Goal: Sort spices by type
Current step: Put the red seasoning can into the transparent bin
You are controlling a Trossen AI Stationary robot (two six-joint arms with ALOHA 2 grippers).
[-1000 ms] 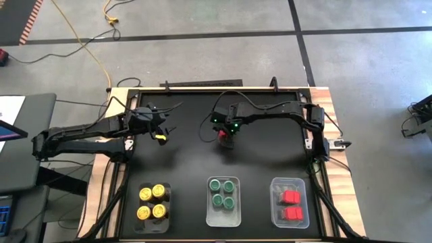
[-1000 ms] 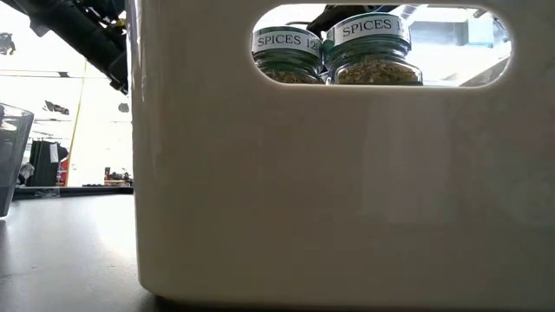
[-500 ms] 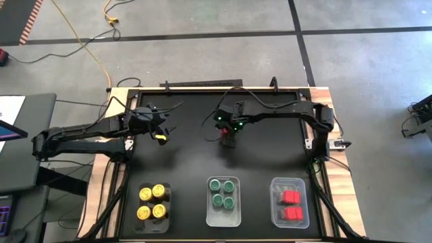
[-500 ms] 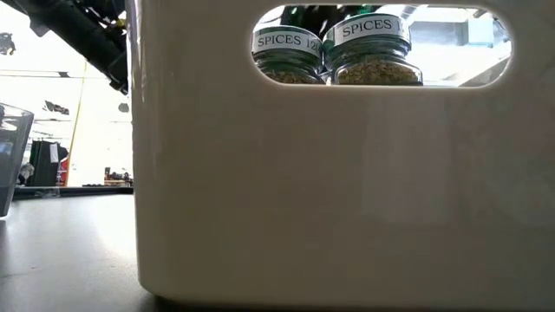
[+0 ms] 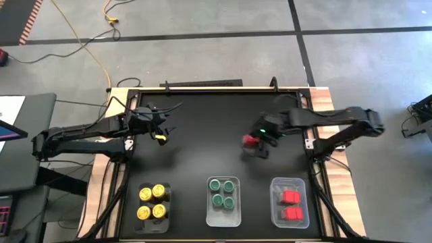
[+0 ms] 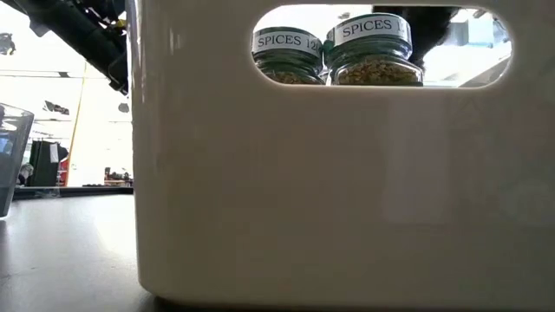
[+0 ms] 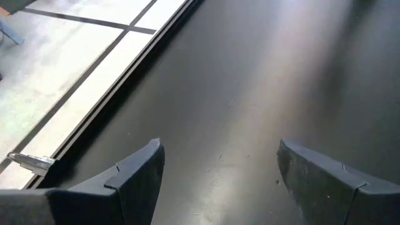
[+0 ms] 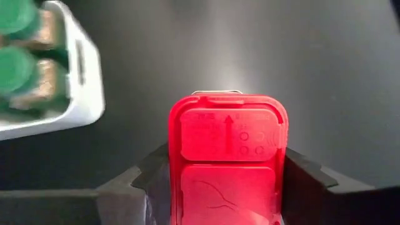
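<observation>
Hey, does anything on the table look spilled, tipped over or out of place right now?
Nothing stands out. The yellow-lidded jars, green-lidded jars and red-lidded jars sit sorted in separate trays; the right gripper carries another red-lidded jar.

"SPICES" on the white label bands of two green-lidded spice jars (image 6: 336, 52) behind the tray (image 6: 260, 191) cutout.

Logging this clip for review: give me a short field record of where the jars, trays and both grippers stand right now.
yellow-lid jars: four, in left tray
green-lid jars: four, in middle tray
red-lid jars in right tray: two visible
held red-lid jar: clamped in the right gripper, above the table between middle and right trays
left gripper: open, empty, over the table's far left
</observation>
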